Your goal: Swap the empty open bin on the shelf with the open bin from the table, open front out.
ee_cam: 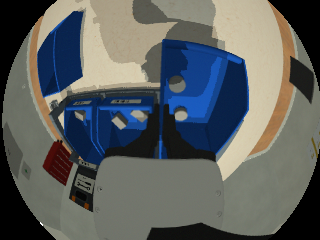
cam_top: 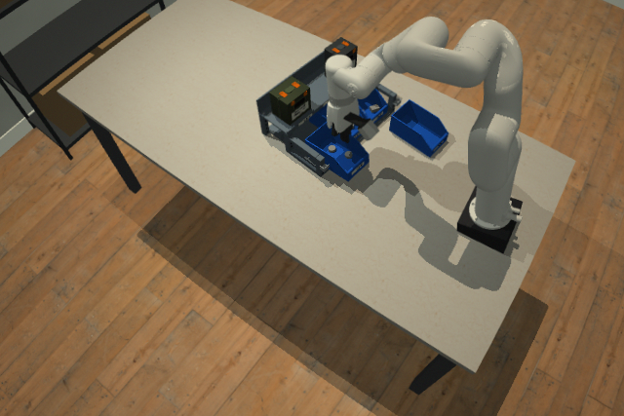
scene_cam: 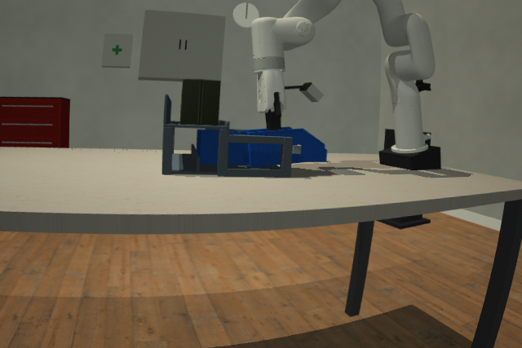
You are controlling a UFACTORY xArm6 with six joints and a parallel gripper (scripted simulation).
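Observation:
My gripper is shut on one side wall of the blue bin with parts. Two round grey parts lie in it. The bin hangs at the shelf's near end place, its rear inside the side frame, its front sticking out past the lip; in the exterior view its front looks slightly raised. Contact with the shelf floor is hidden. The empty blue bin stands on its base on the table, apart from the shelf.
Two other blue bins with grey parts stand beside the held one, partly hidden by arm and fingers. An olive box and a dark box stand on the upper board behind. The arm's base is at the right.

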